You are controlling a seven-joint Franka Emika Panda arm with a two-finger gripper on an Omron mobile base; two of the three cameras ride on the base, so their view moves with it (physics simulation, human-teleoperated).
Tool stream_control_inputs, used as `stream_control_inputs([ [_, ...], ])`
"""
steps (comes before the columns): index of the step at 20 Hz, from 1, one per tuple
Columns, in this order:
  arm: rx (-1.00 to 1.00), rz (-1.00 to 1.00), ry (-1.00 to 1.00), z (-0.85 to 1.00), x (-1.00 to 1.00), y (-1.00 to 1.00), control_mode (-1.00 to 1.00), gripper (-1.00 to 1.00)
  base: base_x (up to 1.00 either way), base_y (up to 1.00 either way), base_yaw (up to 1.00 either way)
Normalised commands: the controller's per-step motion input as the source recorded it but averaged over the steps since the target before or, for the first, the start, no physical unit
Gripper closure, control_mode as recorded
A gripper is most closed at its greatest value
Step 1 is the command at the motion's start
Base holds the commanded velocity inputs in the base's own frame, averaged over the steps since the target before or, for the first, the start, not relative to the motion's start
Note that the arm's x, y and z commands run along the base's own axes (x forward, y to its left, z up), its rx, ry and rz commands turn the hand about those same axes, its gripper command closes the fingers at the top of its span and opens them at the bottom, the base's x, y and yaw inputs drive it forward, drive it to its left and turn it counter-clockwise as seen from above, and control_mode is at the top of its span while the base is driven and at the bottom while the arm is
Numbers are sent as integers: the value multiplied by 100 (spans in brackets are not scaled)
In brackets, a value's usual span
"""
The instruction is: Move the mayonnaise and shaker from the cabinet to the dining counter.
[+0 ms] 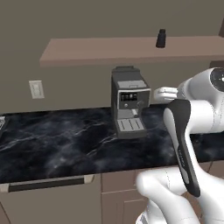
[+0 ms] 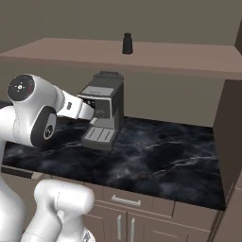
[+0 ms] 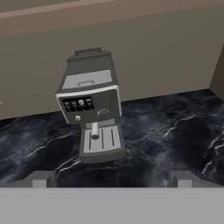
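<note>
The shaker, small and near-black with a narrower top, stands upright on the cabinet, a long tan-brown shelf board on the wall. My gripper is open, its two fingertips far apart with nothing between them. It hangs above the black worktop, well below the shelf, and faces a coffee machine. The shelf's front edge runs along the top of the hand view. The mayonnaise and the dining counter are out of view.
A grey coffee machine stands on the black marble worktop under the shelf, right in front of the hand. A tall brown side panel bounds the worktop on the right. A wall outlet sits at the left.
</note>
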Motion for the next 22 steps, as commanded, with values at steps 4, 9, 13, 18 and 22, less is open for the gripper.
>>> stream_control_inputs([
  [4, 0, 0, 0, 0, 0, 0, 100, -100, 28, -26, 3],
  [9, 0, 0, 0, 0, 0, 0, 100, -100, 28, -25, 0],
  [13, 0, 0, 0, 0, 0, 0, 100, -100, 39, -21, 0],
  [18, 0, 0, 0, 0, 0, 0, 100, -100, 55, -12, 0],
  [22, 0, 0, 0, 0, 0, 0, 100, -100, 44, -6, 0],
])
